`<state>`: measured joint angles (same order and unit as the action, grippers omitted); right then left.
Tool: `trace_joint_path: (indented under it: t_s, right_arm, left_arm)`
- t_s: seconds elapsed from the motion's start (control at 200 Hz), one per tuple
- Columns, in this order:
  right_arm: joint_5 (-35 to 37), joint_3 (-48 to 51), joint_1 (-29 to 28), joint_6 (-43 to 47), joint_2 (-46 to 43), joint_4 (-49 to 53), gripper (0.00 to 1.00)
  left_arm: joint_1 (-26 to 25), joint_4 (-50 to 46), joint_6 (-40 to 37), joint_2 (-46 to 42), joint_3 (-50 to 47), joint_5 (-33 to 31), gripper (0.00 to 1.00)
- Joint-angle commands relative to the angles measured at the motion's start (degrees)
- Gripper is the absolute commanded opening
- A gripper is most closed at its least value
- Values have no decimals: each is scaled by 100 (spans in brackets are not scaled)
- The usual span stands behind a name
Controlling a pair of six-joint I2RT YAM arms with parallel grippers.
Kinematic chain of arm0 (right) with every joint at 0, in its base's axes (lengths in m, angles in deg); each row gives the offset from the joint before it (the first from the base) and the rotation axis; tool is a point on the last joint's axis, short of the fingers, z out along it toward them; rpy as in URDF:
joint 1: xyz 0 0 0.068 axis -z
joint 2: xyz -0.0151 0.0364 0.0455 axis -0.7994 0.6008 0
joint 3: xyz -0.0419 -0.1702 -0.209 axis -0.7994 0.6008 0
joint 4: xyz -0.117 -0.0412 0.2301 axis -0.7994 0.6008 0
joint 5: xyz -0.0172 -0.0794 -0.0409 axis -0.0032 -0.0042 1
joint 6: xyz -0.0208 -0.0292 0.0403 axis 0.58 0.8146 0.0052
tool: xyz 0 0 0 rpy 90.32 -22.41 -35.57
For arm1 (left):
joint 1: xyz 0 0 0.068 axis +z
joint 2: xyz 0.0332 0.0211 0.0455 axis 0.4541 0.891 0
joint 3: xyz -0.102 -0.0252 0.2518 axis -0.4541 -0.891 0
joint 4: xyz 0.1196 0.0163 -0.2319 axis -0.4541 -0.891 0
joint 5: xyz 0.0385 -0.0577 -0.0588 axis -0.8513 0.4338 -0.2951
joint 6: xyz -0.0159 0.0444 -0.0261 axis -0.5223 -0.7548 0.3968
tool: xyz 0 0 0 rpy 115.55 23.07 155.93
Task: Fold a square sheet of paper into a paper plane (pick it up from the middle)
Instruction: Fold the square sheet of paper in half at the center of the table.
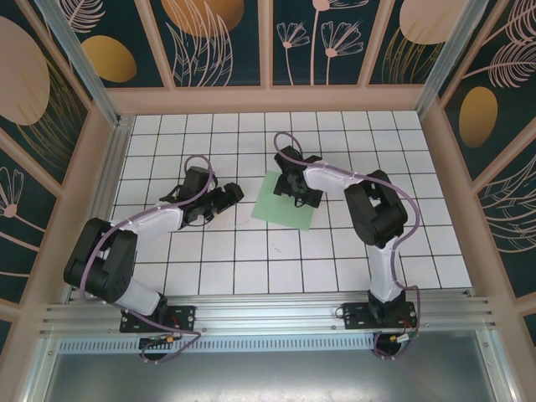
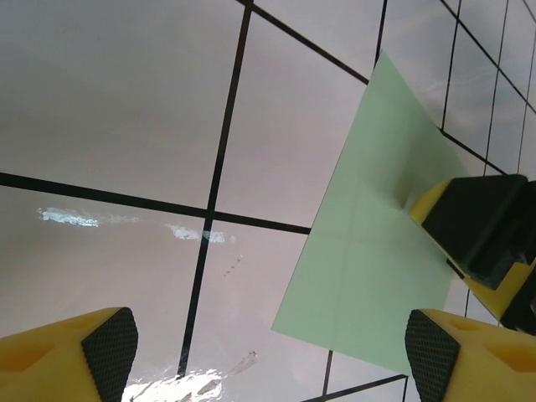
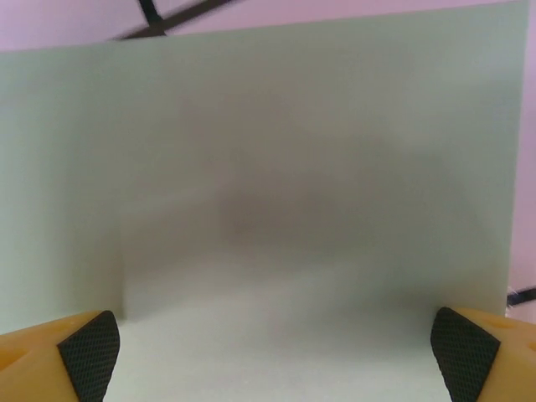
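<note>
Yellow fingertips [image 3: 84, 360] of right gripper [image 3: 276, 356] stood wide apart, nothing clamped, over square sheet of paper [image 3: 293, 167]. Left wrist view added contact: one right finger [image 2: 481, 226] touched sheet. Jaws of left gripper [image 2: 272, 356] stood wide, empty, near sheet's corner. Top view placed sheet flat at middle of white-tiled counter [image 1: 209, 268], left gripper apart from it.

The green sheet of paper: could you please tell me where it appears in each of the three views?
Top external: the sheet of paper lies just right of centre on the tiled table.
Left wrist: right half, flat on the tiles, one corner pointing up.
Right wrist: across the middle, reaching nearly to the top edge.
Shared landmark: the table's black grid lines beside the sheet's edges.
</note>
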<state>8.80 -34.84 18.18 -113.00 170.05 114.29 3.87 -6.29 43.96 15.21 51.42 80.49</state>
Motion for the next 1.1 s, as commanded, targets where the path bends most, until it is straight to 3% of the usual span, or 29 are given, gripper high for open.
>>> trace_joint_path:
  t_s: [0.0, 0.33, 0.505, 0.876, 1.091]
  right_arm:
    - [442, -395, -83, -198, 301, 307, 99]
    - [420, -348, -182, 192, 686, 443, 99]
    - [371, -86, -171, 510, 771, 518, 92]
    - [115, -26, -150, 674, 513, 190, 68]
    - [-914, 455, 47, 680, -266, -1063, 48]
  left_arm:
    - [38, 166, -137, 93, 116, 128, 86]
    - [40, 193, -134, 173, 56, 106, 88]
    - [39, 191, -152, 169, 66, 102, 89]
    - [44, 218, -151, 191, 68, 183, 89]
    - [44, 413, -23, 152, 16, 422, 89]
